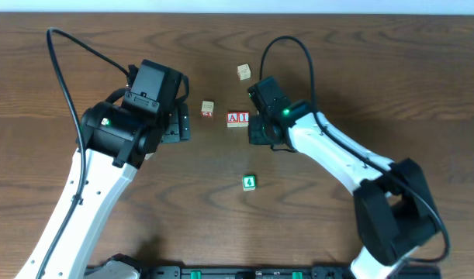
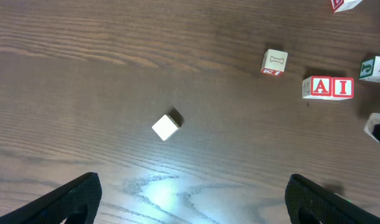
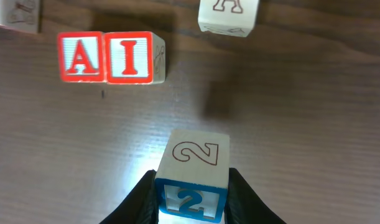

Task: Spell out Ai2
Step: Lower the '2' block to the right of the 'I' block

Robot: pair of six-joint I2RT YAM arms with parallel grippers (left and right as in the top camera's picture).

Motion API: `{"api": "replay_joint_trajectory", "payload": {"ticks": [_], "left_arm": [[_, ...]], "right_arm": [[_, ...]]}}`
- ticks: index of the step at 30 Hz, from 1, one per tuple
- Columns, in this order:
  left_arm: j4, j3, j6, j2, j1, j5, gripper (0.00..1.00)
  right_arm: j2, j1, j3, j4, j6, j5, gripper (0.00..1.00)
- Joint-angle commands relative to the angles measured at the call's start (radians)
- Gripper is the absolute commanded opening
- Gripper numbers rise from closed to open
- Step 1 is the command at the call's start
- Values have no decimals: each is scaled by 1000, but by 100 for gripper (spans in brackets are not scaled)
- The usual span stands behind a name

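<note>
The right gripper (image 3: pixel 193 198) is clamping the 2 block (image 3: pixel 193 163) between its two fingers (image 3: pixel 142 196), one pressing on each side face. An outlined 2 is showing on the block's top face and a blue 2 on its near face. Whether the block is touching the table (image 1: pixel 392 77) cannot be told. The A block (image 3: pixel 81 57) and the I block (image 3: pixel 132 57) are sitting side by side and touching, A on the left, both with red-framed faces up. They are lying near the middle of the table, slightly toward the far edge. The 2 block is standing apart from this pair, offset toward the near edge and slightly toward the right edge from the I block, and is not lining up with the row. The left gripper (image 2: pixel 190 202) is hanging wide open toward the left edge, gripping nothing, its fingers (image 2: pixel 71 196) spread far apart. A small white block (image 2: pixel 166 126) is lying on the table ahead of them, turned corner-on. A red-sided block (image 1: pixel 208 108) is sitting near the A block, on its left. A pale block (image 1: pixel 243 72) is lying closer to the far edge. A green block (image 1: pixel 250 183) is lying well apart toward the near edge.
</note>
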Motion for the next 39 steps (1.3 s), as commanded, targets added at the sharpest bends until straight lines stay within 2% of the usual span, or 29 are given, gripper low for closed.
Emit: {"api": "replay_joint_trajectory", "payload": {"ticks": [1, 15, 27, 39], "left_arm": [[1, 5, -4, -10, 3, 3, 95], [18, 5, -5, -10, 3, 3, 95], [30, 5, -5, -10, 3, 3, 95], [37, 5, -4, -10, 3, 3, 95]], "right_arm": [[30, -3, 1, 26, 14, 16, 13], [64, -101, 1, 140, -2, 18, 13], [66, -84, 1, 111, 77, -56, 14], [196, -86, 2, 245, 84, -10, 13]]}}
